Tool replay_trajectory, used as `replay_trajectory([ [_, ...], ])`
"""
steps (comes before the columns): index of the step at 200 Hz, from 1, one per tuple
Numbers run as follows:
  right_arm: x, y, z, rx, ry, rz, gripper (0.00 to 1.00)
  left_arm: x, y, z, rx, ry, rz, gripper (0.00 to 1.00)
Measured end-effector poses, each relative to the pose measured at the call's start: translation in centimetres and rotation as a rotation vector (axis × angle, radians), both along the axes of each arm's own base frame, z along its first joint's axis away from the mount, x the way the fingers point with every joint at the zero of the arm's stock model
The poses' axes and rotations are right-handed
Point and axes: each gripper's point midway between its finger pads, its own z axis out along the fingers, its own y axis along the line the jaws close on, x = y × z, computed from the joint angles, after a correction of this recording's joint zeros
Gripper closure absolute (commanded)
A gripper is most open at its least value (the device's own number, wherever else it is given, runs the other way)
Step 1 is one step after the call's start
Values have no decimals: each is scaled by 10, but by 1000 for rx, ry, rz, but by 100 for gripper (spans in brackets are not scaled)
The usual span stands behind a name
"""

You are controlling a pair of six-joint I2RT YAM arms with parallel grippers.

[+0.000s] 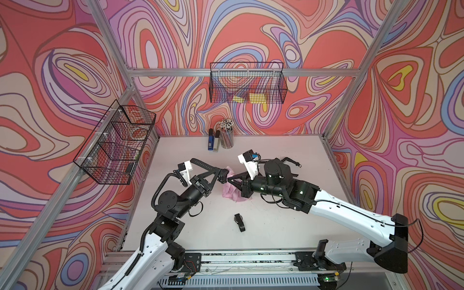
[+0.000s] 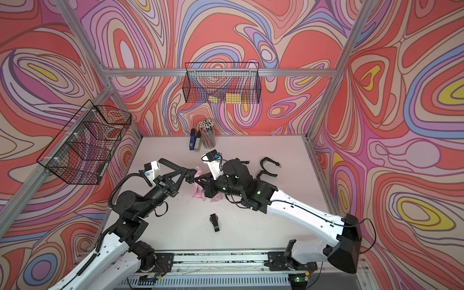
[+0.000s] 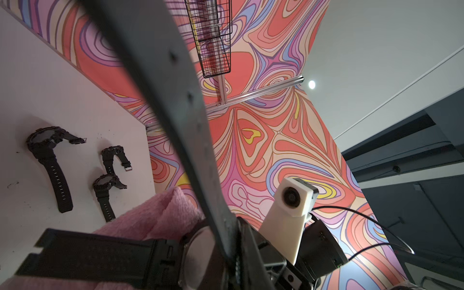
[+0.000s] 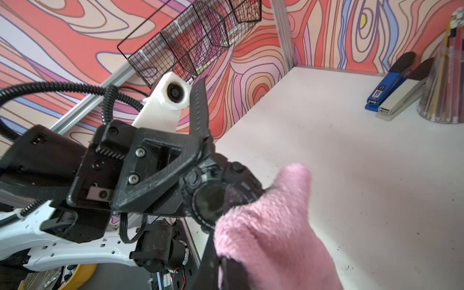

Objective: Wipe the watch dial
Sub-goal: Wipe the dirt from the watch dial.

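Pink cloth point(image 4: 271, 226) meets the dial point(image 4: 211, 200) of a black watch point(image 4: 238, 175), held off the table point(image 1: 288, 206) in front of the pencil cup point(image 1: 227, 136).
Pinched on the watch beside its case, the left gripper point(image 1: 223, 175) leaves one strap point(image 4: 198, 110) sticking up; the right gripper point(image 1: 229, 179) is pressed together on the cloth, whose folded tip touches the dial's edge; a spare watch point(image 1: 239, 222) lies on the table, farther from the pencil cup.

Over the middle of the worktop point(image 1: 276, 233) the watch point(image 4: 213, 200) is held touching the cloth point(image 1: 232, 194) to its right, a second watch point(image 1: 239, 222) is laid nearer the front, two staplers point(image 1: 210, 140) and a pencil cup point(image 1: 227, 136) are set side by side at the back edge, and other watches point(image 3: 44, 140) are laid towards the right side.
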Motion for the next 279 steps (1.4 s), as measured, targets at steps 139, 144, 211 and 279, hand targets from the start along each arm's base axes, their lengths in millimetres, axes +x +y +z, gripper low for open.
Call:
replay_trajectory([
  [139,26,16,20,-60,-107,-35,100,2,14,2,17,-4,77,100],
  [144,26,17,21,-58,-107,-32,100,2,14,2,16,-5,80,100],
  [211,15,31,23,-35,-114,2,100,10,18,3,2,-1,114,100],
  [279,16,32,22,-39,-124,-40,100,14,18,4,-8,-1,119,100],
])
